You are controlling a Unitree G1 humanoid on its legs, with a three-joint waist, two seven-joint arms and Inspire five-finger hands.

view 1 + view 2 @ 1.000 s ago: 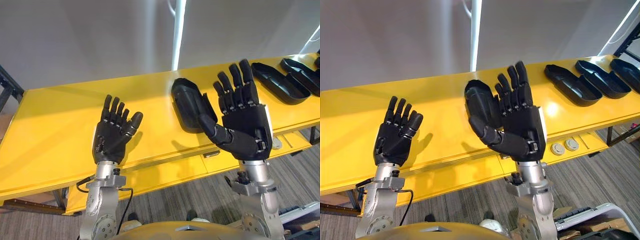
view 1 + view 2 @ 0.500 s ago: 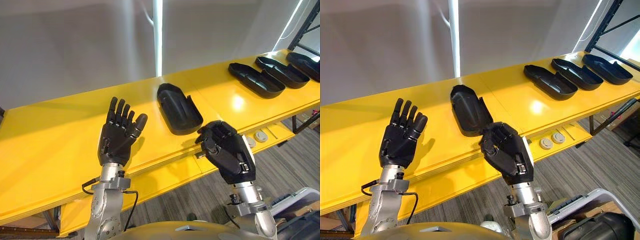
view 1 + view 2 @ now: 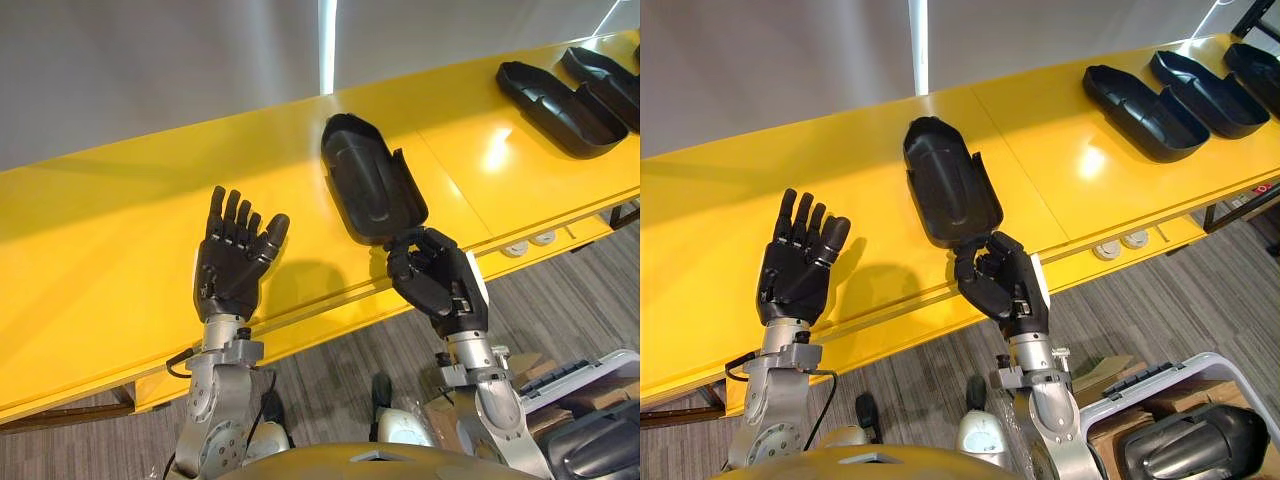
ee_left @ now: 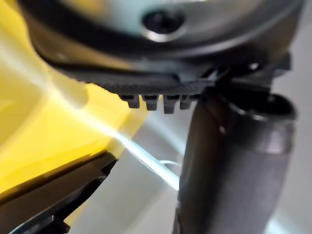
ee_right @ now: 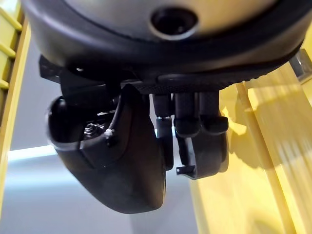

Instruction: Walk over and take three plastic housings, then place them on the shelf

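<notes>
Here, the right hand [image 3: 440, 290] curls its fingers by the nearest housing [image 3: 370, 185].

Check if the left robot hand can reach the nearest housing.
Probably yes: only bare yellow table lies between the open left robot hand and the nearest housing, whose near end the right robot hand touches.

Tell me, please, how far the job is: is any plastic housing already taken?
Done: the robot stands at the yellow table. In hand: nothing; the right hand is curled at the near end of the nearest housing, which lies flat on the table, not yet lifted. The left hand is open, holding nothing. Left: lifting it, taking two of the other housings at the table's right end, and shelving all three.
</notes>
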